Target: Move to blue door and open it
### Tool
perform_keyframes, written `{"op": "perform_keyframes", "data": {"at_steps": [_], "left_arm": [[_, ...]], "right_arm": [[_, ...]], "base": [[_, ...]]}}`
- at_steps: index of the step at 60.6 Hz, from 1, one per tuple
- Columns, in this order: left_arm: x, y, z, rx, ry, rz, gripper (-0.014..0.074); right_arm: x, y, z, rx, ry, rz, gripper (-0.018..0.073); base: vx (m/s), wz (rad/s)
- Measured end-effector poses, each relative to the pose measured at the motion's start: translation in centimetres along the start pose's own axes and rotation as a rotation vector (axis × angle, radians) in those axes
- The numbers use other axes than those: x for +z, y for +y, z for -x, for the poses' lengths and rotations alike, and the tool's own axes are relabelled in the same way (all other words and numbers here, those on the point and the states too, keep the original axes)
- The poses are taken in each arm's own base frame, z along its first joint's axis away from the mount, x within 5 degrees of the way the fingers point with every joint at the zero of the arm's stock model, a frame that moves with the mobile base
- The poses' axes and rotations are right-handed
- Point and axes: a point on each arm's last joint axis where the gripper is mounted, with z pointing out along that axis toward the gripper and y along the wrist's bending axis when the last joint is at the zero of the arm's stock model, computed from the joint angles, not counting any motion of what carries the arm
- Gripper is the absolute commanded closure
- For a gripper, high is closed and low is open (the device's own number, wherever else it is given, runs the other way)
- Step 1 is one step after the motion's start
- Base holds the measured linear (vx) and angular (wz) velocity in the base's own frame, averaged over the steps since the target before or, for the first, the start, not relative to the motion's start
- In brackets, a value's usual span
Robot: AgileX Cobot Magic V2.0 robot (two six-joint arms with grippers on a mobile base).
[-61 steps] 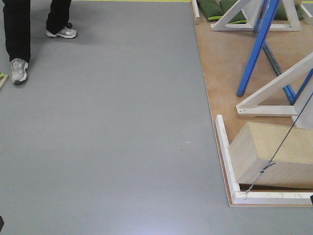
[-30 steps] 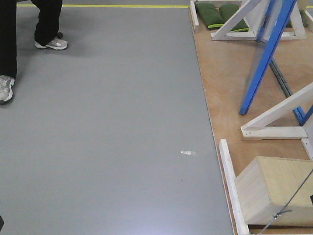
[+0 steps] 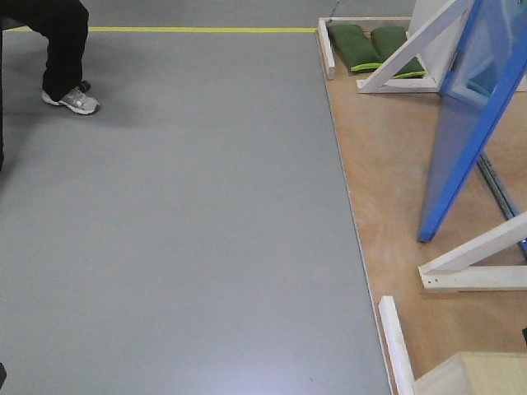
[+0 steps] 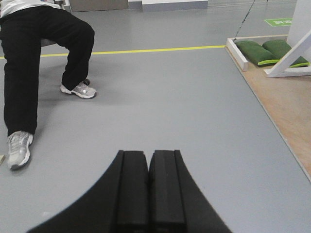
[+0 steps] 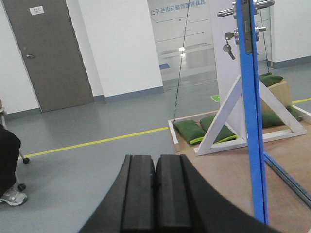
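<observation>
Blue door [image 5: 252, 121] edge-on at right; gray floor [image 3: 181, 214] open alongside left.

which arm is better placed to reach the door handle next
Right, most likely. The right gripper faces the blue door edge-on, its lever handle ahead and above. The left gripper faces grey floor and a person, no door in its view. Both grippers are shut.
</observation>
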Motion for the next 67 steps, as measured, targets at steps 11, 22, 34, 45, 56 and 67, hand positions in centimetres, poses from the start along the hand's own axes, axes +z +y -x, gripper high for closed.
{"op": "perform_keyframes", "data": {"at_steps": [11, 22, 34, 45, 56, 67], "left_arm": [[0.0, 0.0, 0.0, 0.0, 0.0, 0.0, 0.0526], [0.0, 0.0, 0.0, 0.0, 0.0, 0.0, 0.0526], [0.0, 0.0, 0.0, 0.0, 0.0, 0.0, 0.0526], [0.0, 0.0, 0.0, 0.0, 0.0, 0.0, 0.0526], [0.0, 0.0, 0.0, 0.0, 0.0, 0.0, 0.0526], [0.0, 0.0, 0.01, 0.0, -0.001, 0.0, 0.0526]], "right_arm": [[0.0, 0.0, 0.0, 0.0, 0.0, 0.0, 0.0564], [0.0, 0.0, 0.0, 0.0, 0.0, 0.0, 0.0564], [0.0, 0.0, 0.0, 0.0, 0.0, 0.0, 0.0564], [0.0, 0.0, 0.0, 0.0, 0.0, 0.0, 0.0564], [0.0, 0.0, 0.0, 0.0, 0.0, 0.0, 0.0564], [0.0, 0.0, 0.0, 0.0, 0.0, 0.0, 0.0564]], "base": [[0.47, -0.04], [0.48, -0.04], [0.47, -0.04], [0.44, -0.05], [0.4, -0.04], [0.37, -0.01]]}}
